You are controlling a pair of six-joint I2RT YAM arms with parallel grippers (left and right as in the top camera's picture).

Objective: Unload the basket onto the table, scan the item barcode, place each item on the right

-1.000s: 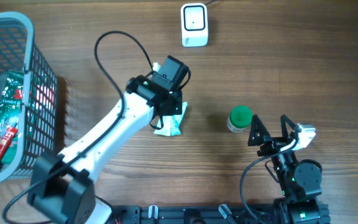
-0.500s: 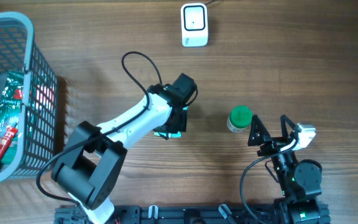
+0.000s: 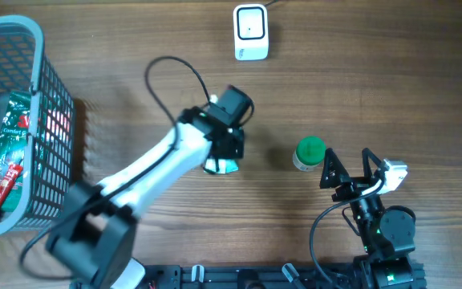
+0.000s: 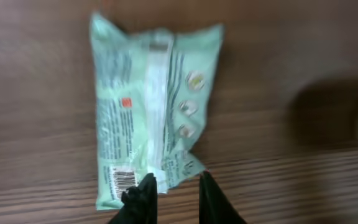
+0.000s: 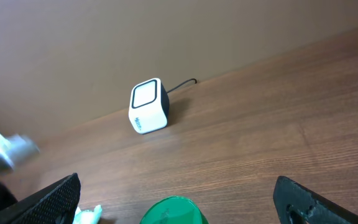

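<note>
A pale green snack packet [image 4: 148,106] lies flat on the wooden table, its barcode [image 4: 122,177] facing up near its lower left corner. My left gripper [image 4: 176,186] hovers at the packet's near edge with its jaws a little apart; one finger overlaps the packet's edge and bare wood shows in the gap. From overhead the left gripper [image 3: 229,152] covers most of the packet [image 3: 221,167]. The white scanner [image 3: 250,32] stands at the table's far edge, also visible as the scanner [image 5: 148,106]. My right gripper [image 3: 349,170] is wide open and holds nothing.
A green-lidded container [image 3: 310,152] stands just ahead of the right gripper [image 5: 179,196]; the lid [image 5: 174,213] shows between its fingers. A grey wire basket [image 3: 54,120] holding several packaged items sits at the left edge.
The left arm lowered over the packet and its jaws have parted slightly from shut. The packet now rests on the table. The right arm has not moved.
</note>
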